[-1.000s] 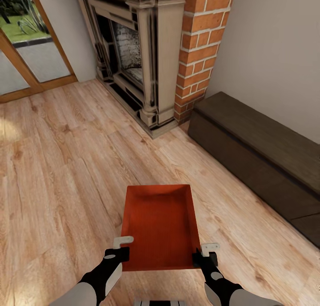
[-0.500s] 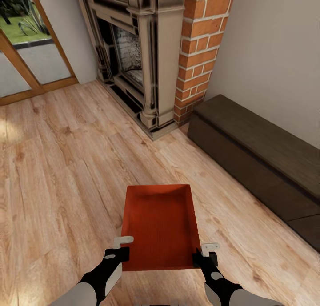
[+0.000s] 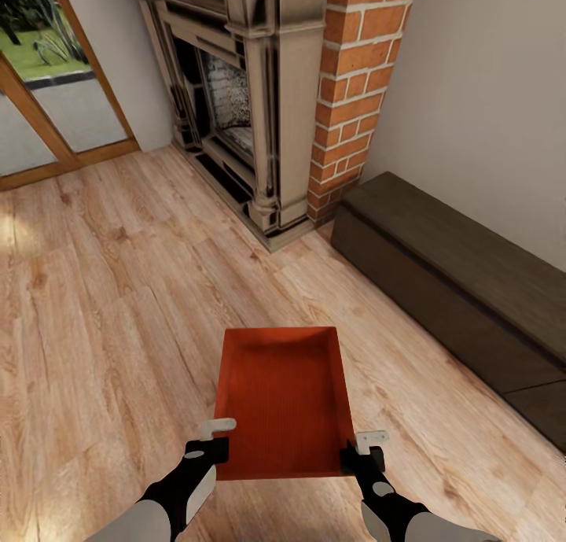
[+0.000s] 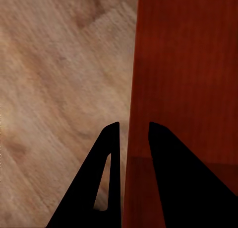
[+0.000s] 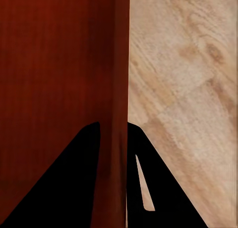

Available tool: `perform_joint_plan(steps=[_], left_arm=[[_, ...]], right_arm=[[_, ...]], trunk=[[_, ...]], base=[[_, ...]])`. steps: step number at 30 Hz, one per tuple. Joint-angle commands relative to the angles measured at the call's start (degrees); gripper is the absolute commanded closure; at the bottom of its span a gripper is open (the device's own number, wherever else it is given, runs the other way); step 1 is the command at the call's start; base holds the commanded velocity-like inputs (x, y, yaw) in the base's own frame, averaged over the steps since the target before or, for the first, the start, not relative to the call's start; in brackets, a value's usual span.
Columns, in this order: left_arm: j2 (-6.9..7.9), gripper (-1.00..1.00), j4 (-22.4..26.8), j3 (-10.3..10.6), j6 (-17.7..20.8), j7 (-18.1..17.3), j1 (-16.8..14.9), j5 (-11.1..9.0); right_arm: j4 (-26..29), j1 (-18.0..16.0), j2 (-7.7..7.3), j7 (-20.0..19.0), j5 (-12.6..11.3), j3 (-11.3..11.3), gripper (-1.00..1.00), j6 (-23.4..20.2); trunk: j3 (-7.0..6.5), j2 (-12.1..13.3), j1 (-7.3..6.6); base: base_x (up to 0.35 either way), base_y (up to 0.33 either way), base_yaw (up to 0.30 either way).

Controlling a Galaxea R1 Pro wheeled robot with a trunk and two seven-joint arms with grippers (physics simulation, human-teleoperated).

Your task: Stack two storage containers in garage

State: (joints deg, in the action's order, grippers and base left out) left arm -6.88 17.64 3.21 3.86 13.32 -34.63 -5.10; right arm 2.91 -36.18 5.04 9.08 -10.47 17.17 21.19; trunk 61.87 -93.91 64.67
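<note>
Container: I carry one orange-red storage container (image 3: 283, 400) level in front of me, above the light wood plank floor (image 3: 102, 306) of the living room, open top up, nothing inside.
Left pincer: my left pincer (image 3: 211, 440) is narrowed onto the container's left wall near the corner closest to me; in the left wrist view one finger sits inside the wall and one outside.
Right pincer: my right pincer (image 3: 365, 446) pinches the right wall the same way, at the matching near corner.
Grip risk: both holds are on thin walls at the near end, so most of the bin hangs out ahead of them; I judge a jolt or a quick turn could make the far end droop or the wall slip out.
Spacing risk: if my arms drift apart or together, the walls may flex and one hold could let go.
Route risk: the brick fireplace (image 3: 346, 94) and the dark wooden bench (image 3: 456, 274) stand ahead and to my right; swinging that way could knock the container's far edge.
Progress: the garage is not in sight, so the carrying is unfinished, I reckon.
</note>
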Motion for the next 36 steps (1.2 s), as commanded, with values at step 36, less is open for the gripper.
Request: perform_joint_plan(steps=[36], left_arm=[[0.12, 1.0, 0.2, -0.49, 0.36, 0.66, 0.0, -0.08]], right_arm=[[-0.1, -0.03, -0.03, 0.24, -1.43, -1.62, 1.0, 0.34]], trunk=[[-6.44, 14.44, -7.92]], base=[[0.0, 0.0, 0.0]])
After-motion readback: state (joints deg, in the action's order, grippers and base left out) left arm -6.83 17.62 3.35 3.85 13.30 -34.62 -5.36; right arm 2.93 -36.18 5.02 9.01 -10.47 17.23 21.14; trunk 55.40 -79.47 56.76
